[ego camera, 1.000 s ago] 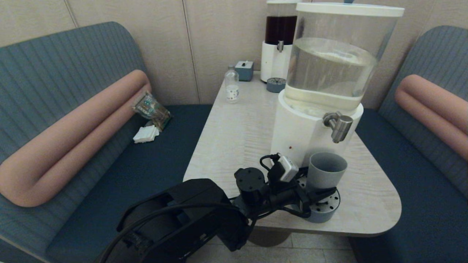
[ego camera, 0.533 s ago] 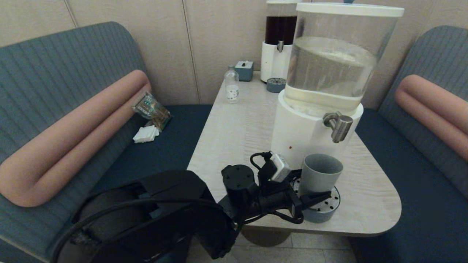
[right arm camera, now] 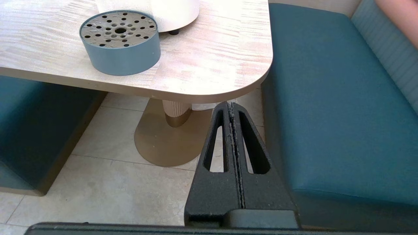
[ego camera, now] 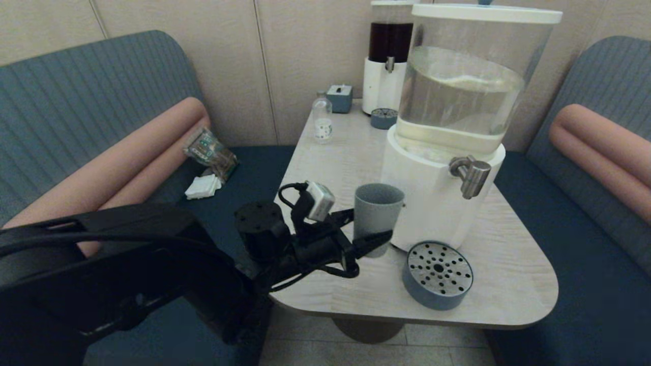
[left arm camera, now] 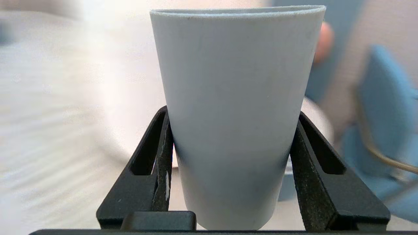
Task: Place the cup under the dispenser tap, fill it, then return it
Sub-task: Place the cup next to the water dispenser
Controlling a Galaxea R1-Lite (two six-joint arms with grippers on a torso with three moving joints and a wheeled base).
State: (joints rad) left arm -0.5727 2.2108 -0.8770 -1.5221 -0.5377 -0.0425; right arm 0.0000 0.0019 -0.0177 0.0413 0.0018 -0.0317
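**Cup held upright beside the dispenser**

Left tool [ego camera: 374, 243] clamped on lower wall of cup [ego camera: 378, 213], upright above tabletop [ego camera: 330, 178], left of dispenser tap [ego camera: 472, 175] and drip tray [ego camera: 438, 274]. Right tool [right arm camera: 232, 107] pressed closed, empty, low beside tabletop edge.

I see a pale wood-grain tabletop [ego camera: 330, 183] with rounded corners. The large clear-tank dispenser [ego camera: 442, 198] stands on it, with a round perforated drip tray [ego camera: 438, 274] just in front. At the far end sit a dark-liquid dispenser [ego camera: 386, 76], a second small tray [ego camera: 384, 118], a small clear bottle [ego camera: 322, 118] and a little blue box [ego camera: 339, 98].
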